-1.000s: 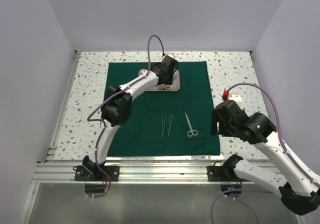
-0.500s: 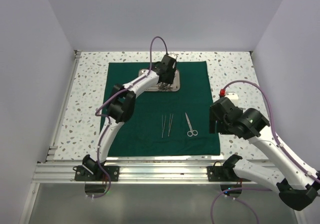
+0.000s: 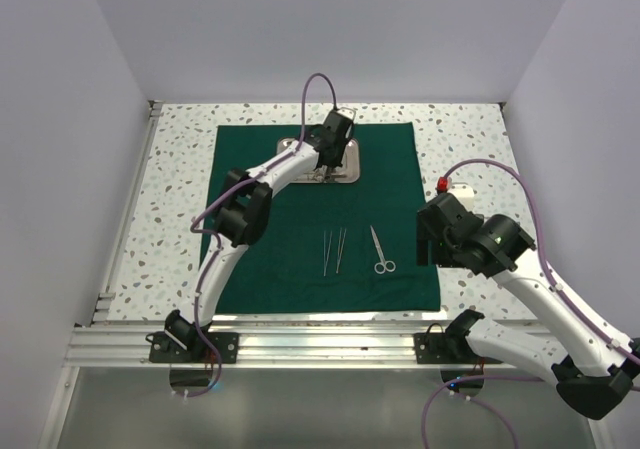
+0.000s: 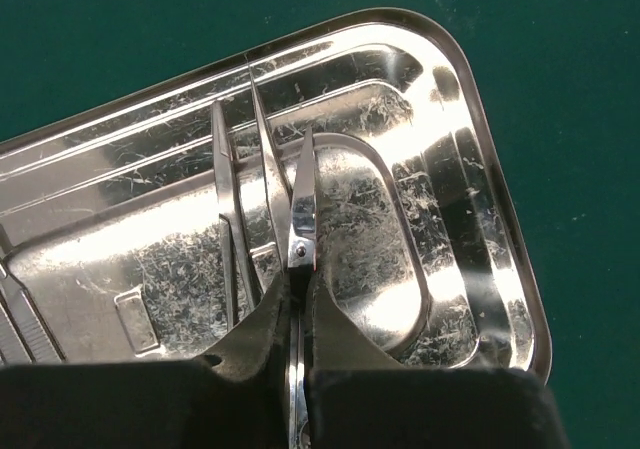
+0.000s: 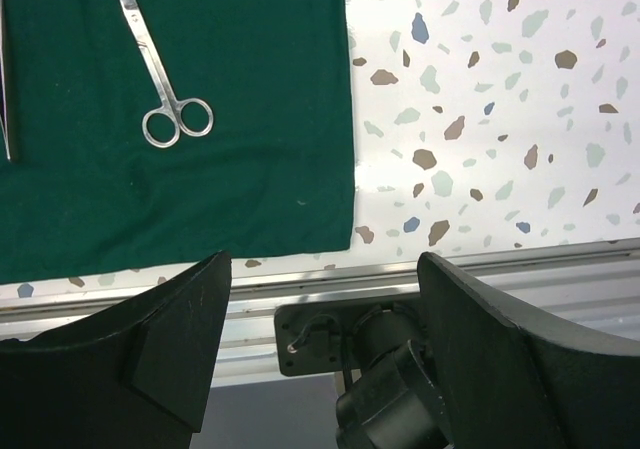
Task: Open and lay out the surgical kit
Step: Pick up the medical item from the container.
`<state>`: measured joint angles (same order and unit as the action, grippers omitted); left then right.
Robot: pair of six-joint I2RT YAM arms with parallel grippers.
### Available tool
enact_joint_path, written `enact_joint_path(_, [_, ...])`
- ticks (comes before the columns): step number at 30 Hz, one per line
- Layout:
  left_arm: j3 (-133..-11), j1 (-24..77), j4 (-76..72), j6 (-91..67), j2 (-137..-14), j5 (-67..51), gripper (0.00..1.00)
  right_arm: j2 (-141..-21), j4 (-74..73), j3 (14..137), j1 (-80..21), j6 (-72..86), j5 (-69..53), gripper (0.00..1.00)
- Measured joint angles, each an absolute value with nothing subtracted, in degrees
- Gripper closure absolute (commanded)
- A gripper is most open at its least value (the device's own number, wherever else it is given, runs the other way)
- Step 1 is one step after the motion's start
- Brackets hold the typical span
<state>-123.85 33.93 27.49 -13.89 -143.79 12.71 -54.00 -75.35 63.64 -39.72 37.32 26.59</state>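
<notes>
The dark green cloth (image 3: 300, 219) of the surgical kit lies spread flat. On its far part sits the shiny steel tray (image 3: 350, 161) (image 4: 470, 189). My left gripper (image 3: 323, 172) (image 4: 298, 281) reaches into the tray and is shut on a pair of silver scissors (image 4: 302, 209), just behind the pivot screw. Slim tweezers (image 4: 224, 199) lie in the tray beside them. Two tweezers (image 3: 333, 250) and another pair of scissors (image 3: 379, 250) (image 5: 158, 67) lie in a row on the cloth. My right gripper (image 3: 430, 237) (image 5: 325, 261) hangs open and empty over the cloth's near right corner.
The speckled table top (image 5: 480, 89) borders the cloth on all sides. An aluminium rail (image 3: 320, 341) with the arm bases runs along the near edge. The small red cable plug on my right arm shows right of the cloth. White walls enclose the table.
My left gripper has closed on the scissors in the tray. The right arm has shifted slightly left and forward, with its jaws still open.
</notes>
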Motion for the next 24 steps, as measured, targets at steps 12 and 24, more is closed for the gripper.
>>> enact_joint_path(12, [-124.68, 34.04, 29.21, -14.15, -143.7, 14.2, 1.0, -53.82, -75.31, 63.64, -39.72, 37.32, 26.65, 0.21])
enact_joint_path(24, [-125.32, 32.16, 34.06, -16.16, -138.98, 14.22, 1.0, -51.99, -74.94, 63.64, -39.72, 37.3, 26.39, 0.21])
